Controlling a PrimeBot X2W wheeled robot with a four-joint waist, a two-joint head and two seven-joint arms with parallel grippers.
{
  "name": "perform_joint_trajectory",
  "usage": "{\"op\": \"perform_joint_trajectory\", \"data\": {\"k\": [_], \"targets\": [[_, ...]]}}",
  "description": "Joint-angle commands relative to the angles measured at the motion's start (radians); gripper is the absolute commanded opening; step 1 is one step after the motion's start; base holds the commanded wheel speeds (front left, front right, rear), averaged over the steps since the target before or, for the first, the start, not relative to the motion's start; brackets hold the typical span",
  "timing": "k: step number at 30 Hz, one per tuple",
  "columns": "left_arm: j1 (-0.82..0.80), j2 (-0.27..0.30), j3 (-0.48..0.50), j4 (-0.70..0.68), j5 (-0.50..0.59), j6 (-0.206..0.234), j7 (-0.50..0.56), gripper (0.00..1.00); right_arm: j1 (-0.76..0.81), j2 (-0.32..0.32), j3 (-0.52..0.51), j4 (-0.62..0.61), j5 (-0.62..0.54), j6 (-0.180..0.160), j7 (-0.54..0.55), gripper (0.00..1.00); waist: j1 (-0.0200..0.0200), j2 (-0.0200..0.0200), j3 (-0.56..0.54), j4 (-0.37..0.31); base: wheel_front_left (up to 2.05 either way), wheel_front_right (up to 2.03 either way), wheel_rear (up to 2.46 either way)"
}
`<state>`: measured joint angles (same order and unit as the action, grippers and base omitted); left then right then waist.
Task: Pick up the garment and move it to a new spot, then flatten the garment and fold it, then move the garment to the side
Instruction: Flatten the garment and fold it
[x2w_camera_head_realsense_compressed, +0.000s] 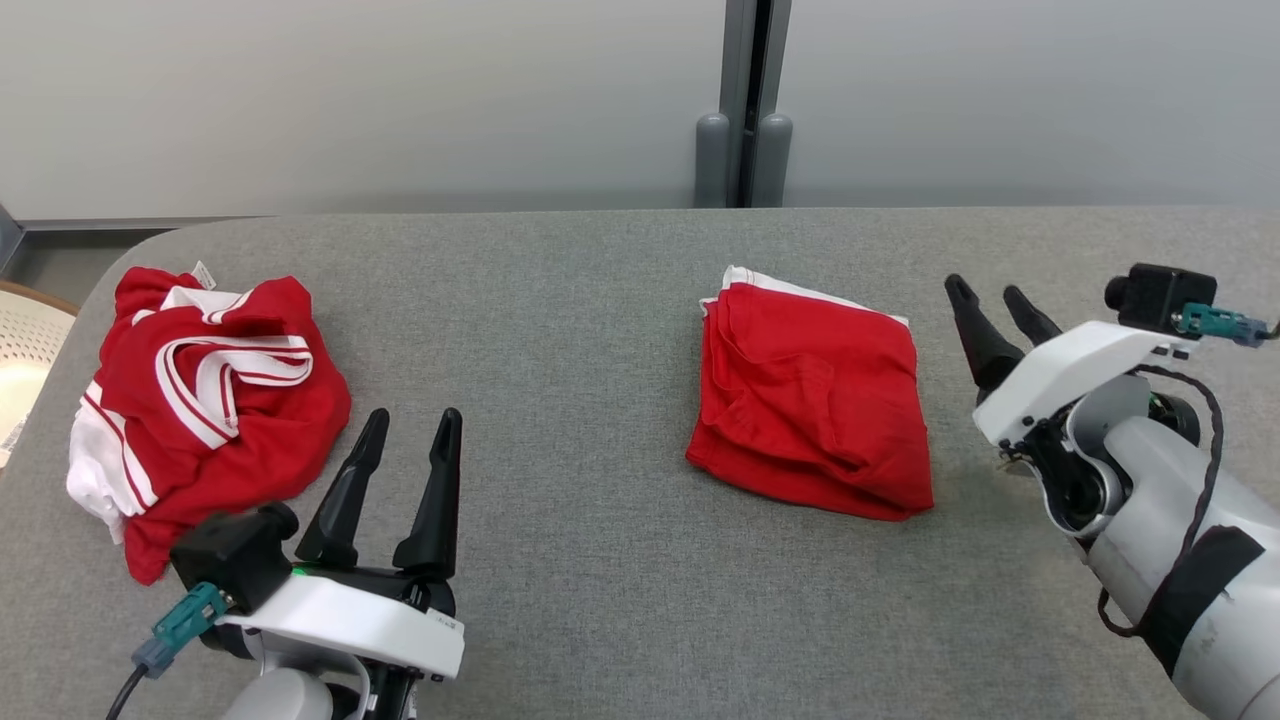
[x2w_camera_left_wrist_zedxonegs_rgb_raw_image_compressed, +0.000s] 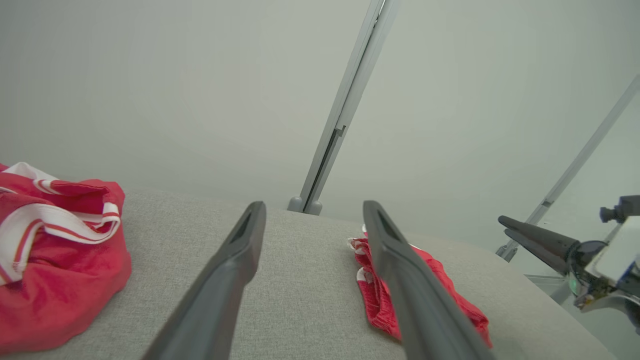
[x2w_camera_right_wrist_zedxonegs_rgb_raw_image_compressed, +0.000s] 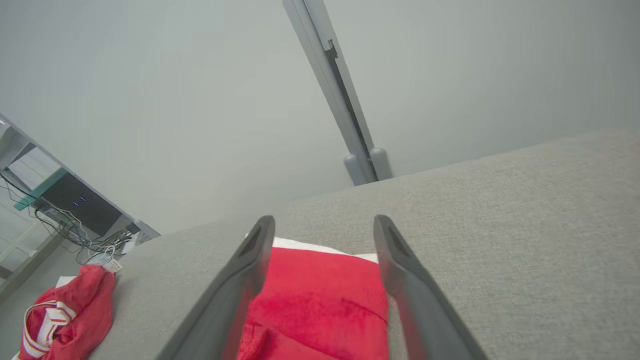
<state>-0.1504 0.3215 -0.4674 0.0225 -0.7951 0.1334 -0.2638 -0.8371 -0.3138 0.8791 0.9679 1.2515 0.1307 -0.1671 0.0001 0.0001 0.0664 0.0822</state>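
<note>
A red garment (x2w_camera_head_realsense_compressed: 810, 400) (x2w_camera_left_wrist_zedxonegs_rgb_raw_image_compressed: 375, 300) (x2w_camera_right_wrist_zedxonegs_rgb_raw_image_compressed: 320, 295) with a white edge lies folded into a rough square, right of the middle of the grey table (x2w_camera_head_realsense_compressed: 600, 300). My right gripper (x2w_camera_head_realsense_compressed: 987, 290) (x2w_camera_right_wrist_zedxonegs_rgb_raw_image_compressed: 324, 222) is open just to its right, raised off the cloth, with nothing between its fingers; in the right wrist view the folded cloth lies below and between them. Also open and empty, my left gripper (x2w_camera_head_realsense_compressed: 415, 420) (x2w_camera_left_wrist_zedxonegs_rgb_raw_image_compressed: 314, 207) stands at the lower left, fingers pointing away from me. The left wrist view catches the right gripper (x2w_camera_left_wrist_zedxonegs_rgb_raw_image_compressed: 505, 225) at its right edge.
A crumpled pile of red and white striped clothing (x2w_camera_head_realsense_compressed: 200, 400) (x2w_camera_left_wrist_zedxonegs_rgb_raw_image_compressed: 55, 260) (x2w_camera_right_wrist_zedxonegs_rgb_raw_image_compressed: 70, 315) lies at the table's left end, just left of my left gripper. A grey post (x2w_camera_head_realsense_compressed: 743, 150) stands against the pale wall behind the table. A pale round object (x2w_camera_head_realsense_compressed: 25, 350) sits beyond the left edge.
</note>
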Motion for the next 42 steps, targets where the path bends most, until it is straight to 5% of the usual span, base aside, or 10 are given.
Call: {"op": "perform_joint_trajectory", "data": {"k": [1,5,7,8,16,31,32,34,35,42], "targets": [[0.01,0.0,0.003,-0.001,0.014,0.006,-0.001,1.0,0.01,-0.003,-0.001,0.015,-0.008,0.0,-0.01,1.0,-0.0001,-0.0001,0.002,0.002,0.0,0.0,0.0],[0.006,-0.006,-0.001,-0.003,0.038,0.006,0.0,1.0,0.01,-0.003,0.006,0.093,-0.029,0.0,-0.023,0.97,-0.0001,-0.0001,0.013,0.024,0.0,0.0,0.0],[-0.002,-0.007,0.001,-0.004,0.051,0.005,0.0,1.0,0.007,0.011,0.012,0.129,-0.035,0.0,-0.023,0.2,-0.0001,-0.0001,0.02,0.041,0.0,0.0,0.0],[-0.006,-0.007,0.003,-0.006,0.059,0.005,-0.001,1.0,0.006,0.02,0.011,0.144,-0.032,0.0,-0.017,0.0,-0.0001,-0.0001,0.023,0.05,0.0,0.0,0.0],[-0.01,-0.029,0.013,-0.002,0.115,0.0,0.0,1.0,0.042,0.112,0.033,0.218,-0.016,0.0,0.079,0.0,-0.0001,-0.0001,0.036,0.126,0.0,0.0,0.0],[0.025,-0.065,0.066,0.02,0.181,-0.027,-0.001,1.0,0.105,0.171,0.137,-0.023,-0.029,0.0,0.038,0.0,-0.0001,-0.0001,0.014,0.098,0.0,0.0,0.0],[0.03,-0.065,0.072,0.019,0.183,-0.028,-0.001,1.0,0.101,0.16,0.14,-0.04,-0.035,0.0,0.017,0.28,-0.0001,-0.0001,0.01,0.088,0.0,0.0,0.0],[0.039,-0.064,0.086,0.016,0.192,-0.027,-0.001,1.0,0.091,0.137,0.142,-0.078,-0.046,0.0,-0.026,0.54,-0.0001,-0.0001,0.002,0.063,0.0,0.0,0.0],[0.043,-0.063,0.094,0.014,0.193,-0.027,-0.001,1.0,0.087,0.122,0.138,-0.094,-0.051,0.0,-0.042,1.0,-0.0001,-0.0001,-0.002,0.049,0.0,0.0,0.0],[0.069,-0.05,0.155,-0.005,0.217,-0.021,-0.001,1.0,0.069,-0.008,-0.052,-0.245,-0.195,0.0,-0.099,1.0,-0.0001,-0.0001,-0.024,-0.07,0.0,0.0,0.0]]}}
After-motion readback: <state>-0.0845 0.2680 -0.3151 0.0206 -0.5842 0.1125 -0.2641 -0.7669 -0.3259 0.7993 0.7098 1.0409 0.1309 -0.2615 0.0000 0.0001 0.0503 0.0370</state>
